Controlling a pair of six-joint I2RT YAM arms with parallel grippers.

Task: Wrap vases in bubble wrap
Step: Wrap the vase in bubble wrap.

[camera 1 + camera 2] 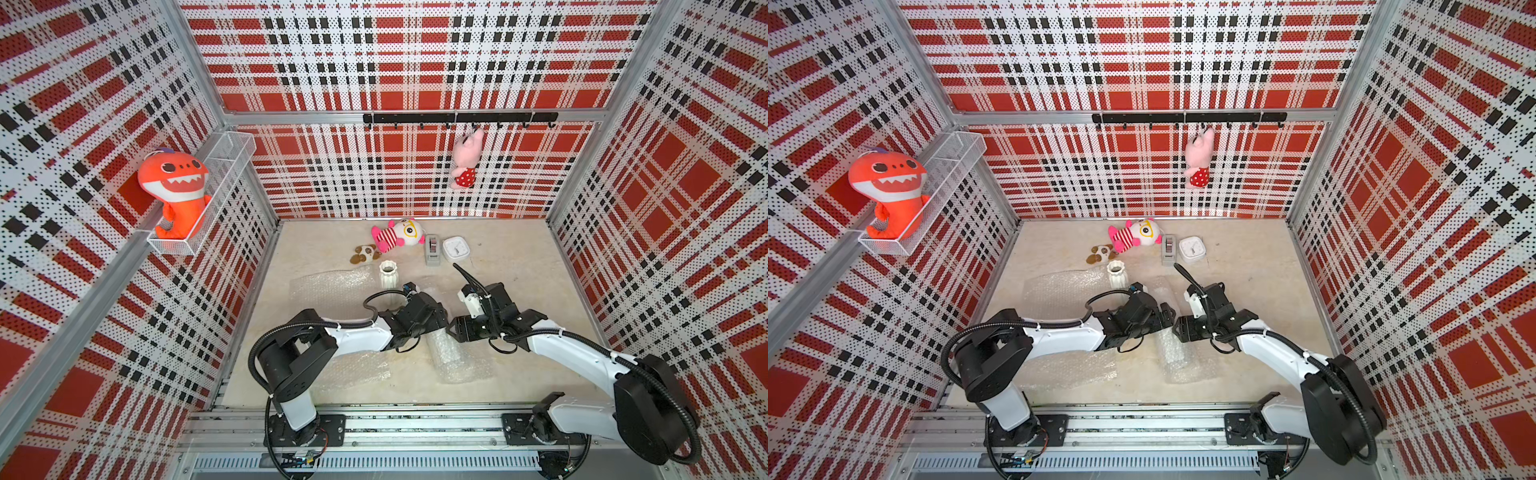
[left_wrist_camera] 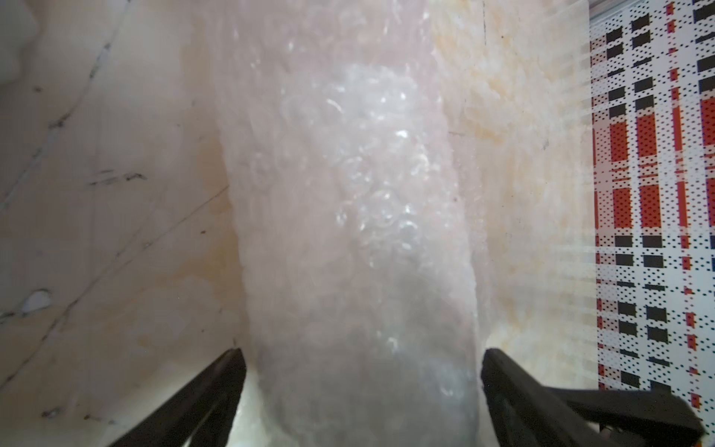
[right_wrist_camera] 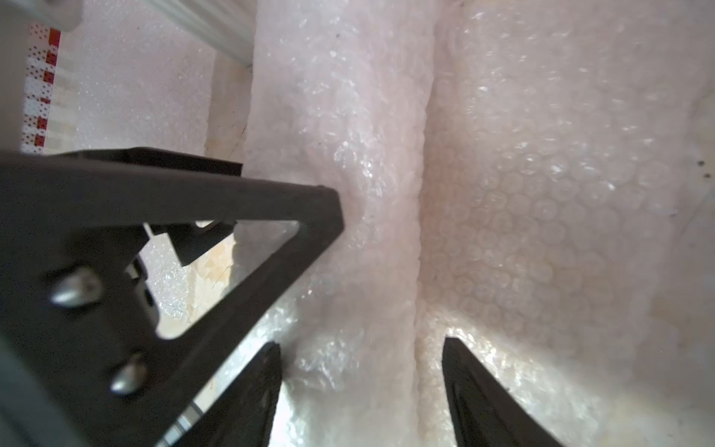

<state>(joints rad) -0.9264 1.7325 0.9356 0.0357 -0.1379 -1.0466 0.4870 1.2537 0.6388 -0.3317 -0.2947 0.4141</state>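
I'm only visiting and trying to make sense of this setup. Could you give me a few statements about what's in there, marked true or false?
1. A white vase stands upright and unwrapped on the table. True.
2. The orange shark toy lies on the table. False: it sits in a wire shelf on a side wall.
3. The left gripper and the right gripper each straddle the same roll of bubble wrap. True.
4. The white clock hangs from the hook rail. False: it lies on the table; a pink plush hangs from the rail.
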